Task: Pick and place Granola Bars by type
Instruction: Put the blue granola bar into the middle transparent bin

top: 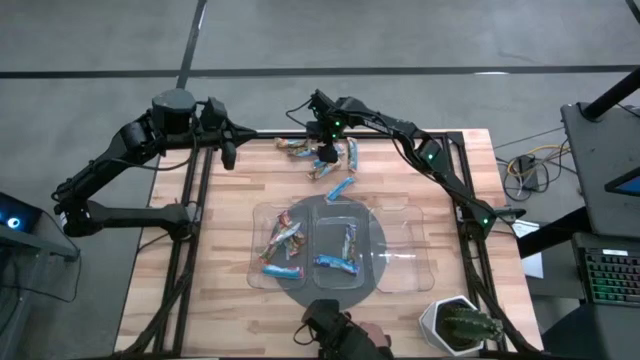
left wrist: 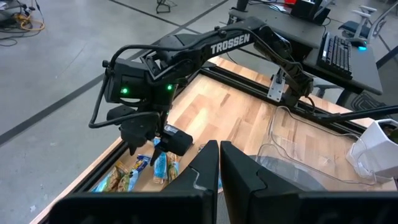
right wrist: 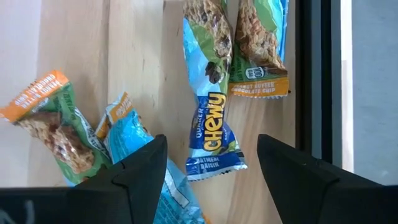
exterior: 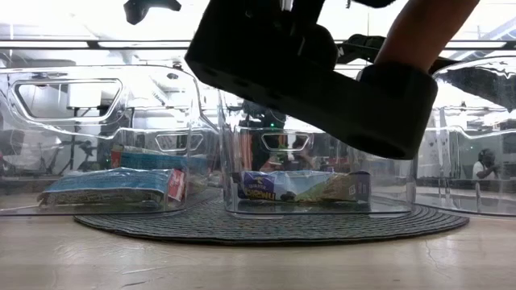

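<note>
Several loose Granola Bars (top: 325, 162) lie flat on the wood at the table's far middle. My right gripper (top: 325, 153) hangs over them, open and pointing steeply down. In the right wrist view a blue-wrapped bar (right wrist: 211, 127) lies between and below the spread fingers of my right gripper (right wrist: 211, 155). Orange-edged bars (right wrist: 258, 43) (right wrist: 53, 118) lie on either side of it, and another blue bar (right wrist: 134, 152) is partly behind one finger. More bars lie in the clear trays (top: 300, 262) at mid-table. My left gripper (left wrist: 219, 152) is shut, raised over the far left (top: 229, 153).
The trays stand on a dark round mat (top: 330, 290). A person's hand with a dark object (top: 335, 335) is at the near edge and fills the top of the low view (exterior: 306, 72). A potted plant (top: 460, 325) stands at the near right. Black frame rails (top: 195, 200) run along the table's sides.
</note>
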You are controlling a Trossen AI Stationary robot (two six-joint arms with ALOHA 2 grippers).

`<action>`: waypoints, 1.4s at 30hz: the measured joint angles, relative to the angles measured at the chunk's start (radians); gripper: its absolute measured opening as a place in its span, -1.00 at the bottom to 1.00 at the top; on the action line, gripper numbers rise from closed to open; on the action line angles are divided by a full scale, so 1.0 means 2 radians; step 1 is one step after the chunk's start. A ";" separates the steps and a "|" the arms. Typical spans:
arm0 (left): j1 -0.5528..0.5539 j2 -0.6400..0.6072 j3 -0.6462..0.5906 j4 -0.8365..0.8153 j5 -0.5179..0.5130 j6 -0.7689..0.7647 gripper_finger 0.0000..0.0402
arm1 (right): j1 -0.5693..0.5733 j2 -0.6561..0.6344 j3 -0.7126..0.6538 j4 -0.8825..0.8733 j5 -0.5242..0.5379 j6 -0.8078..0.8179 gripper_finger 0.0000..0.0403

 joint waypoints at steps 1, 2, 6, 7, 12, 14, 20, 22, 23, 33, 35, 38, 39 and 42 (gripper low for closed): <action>0.000 0.000 0.000 0.000 0.000 0.000 -1.00 | 0.000 0.000 0.000 0.000 0.000 0.000 0.18; 0.000 0.000 0.000 0.000 0.000 0.000 -1.00 | 0.000 0.000 0.000 0.000 0.000 0.000 0.18; 0.000 0.000 0.000 0.000 0.000 0.000 -1.00 | 0.001 0.000 0.000 -0.002 0.000 0.002 0.18; 0.000 0.000 0.000 0.000 0.000 0.000 -1.00 | 0.001 -0.002 0.000 -0.003 0.000 0.002 0.18; 0.000 0.000 0.000 0.000 0.000 0.000 -1.00 | 0.003 -0.011 0.000 -0.003 0.000 0.013 0.18; 0.000 0.000 0.000 0.000 0.000 -0.001 -1.00 | 0.004 -0.014 0.000 -0.004 0.000 0.023 0.18; 0.000 0.000 0.000 0.000 0.000 0.000 -1.00 | 0.010 -0.031 0.000 -0.005 -0.001 0.037 0.18; 0.000 0.000 0.000 0.000 0.000 0.000 -1.00 | 0.010 -0.037 0.000 -0.007 -0.001 0.047 0.18; 0.000 0.000 0.000 0.000 0.000 0.000 -1.00 | 0.011 -0.040 0.000 -0.008 -0.001 0.055 0.18; 0.000 -0.004 0.000 0.000 0.000 0.001 -1.00 | 0.016 -0.091 0.007 0.058 -0.042 0.133 0.18; 0.000 -0.004 0.000 0.000 0.000 0.001 -1.00 | 0.016 -0.103 0.007 0.090 -0.057 0.162 0.18; 0.000 -0.004 0.000 0.000 0.000 0.001 -1.00 | 0.016 -0.121 0.008 0.155 -0.064 0.208 0.18; 0.000 -0.004 0.000 -0.001 0.000 0.001 -1.00 | 0.017 -0.125 0.008 0.178 -0.065 0.223 0.18; 0.000 -0.004 0.000 0.000 0.000 0.001 -1.00 | 0.017 -0.132 0.008 0.236 -0.065 0.272 0.18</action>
